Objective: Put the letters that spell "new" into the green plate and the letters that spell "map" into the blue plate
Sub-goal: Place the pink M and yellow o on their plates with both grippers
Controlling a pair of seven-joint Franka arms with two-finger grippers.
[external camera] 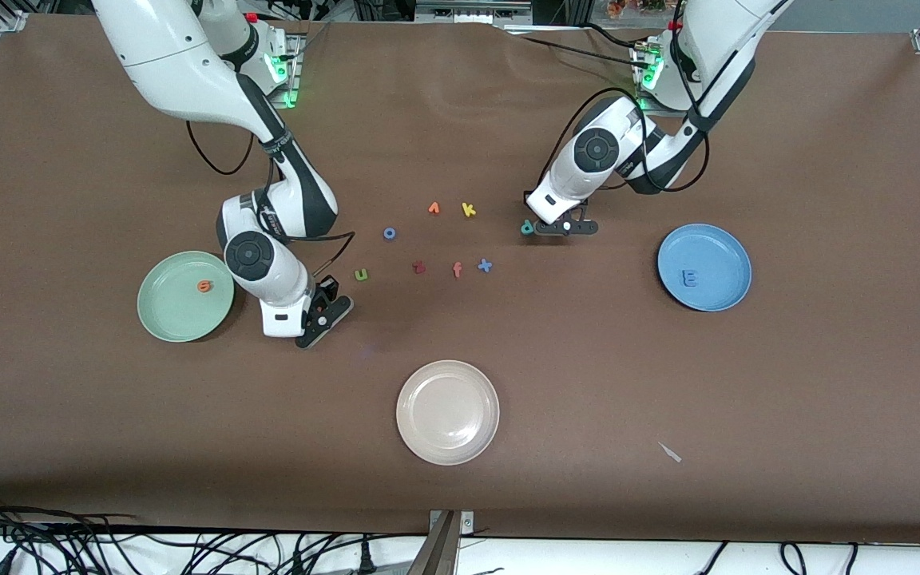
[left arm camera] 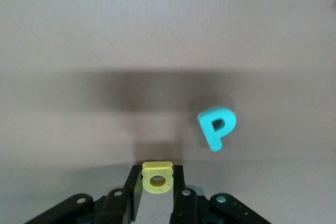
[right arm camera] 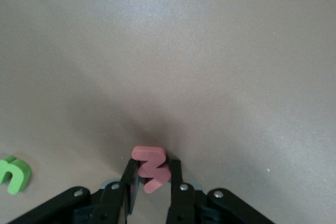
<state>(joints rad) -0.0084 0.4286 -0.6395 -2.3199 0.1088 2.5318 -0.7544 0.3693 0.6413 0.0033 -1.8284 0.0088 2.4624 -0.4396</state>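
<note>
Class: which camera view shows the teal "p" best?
The left wrist view: the teal "p" lies unobstructed on the table, its shape plain. The front view shows only a speck beside the left pincer. The right wrist view misses it.

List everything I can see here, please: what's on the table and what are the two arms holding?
green plate: one, mint, right arm's end; orange e in it
blue plate: one, left arm's end; blue m in it
cream plate: one, nearest the camera
loose letters: green n, teal p, blue o, five more between the arms
left gripper: shut on yellow a
right gripper: shut on pink w
</note>
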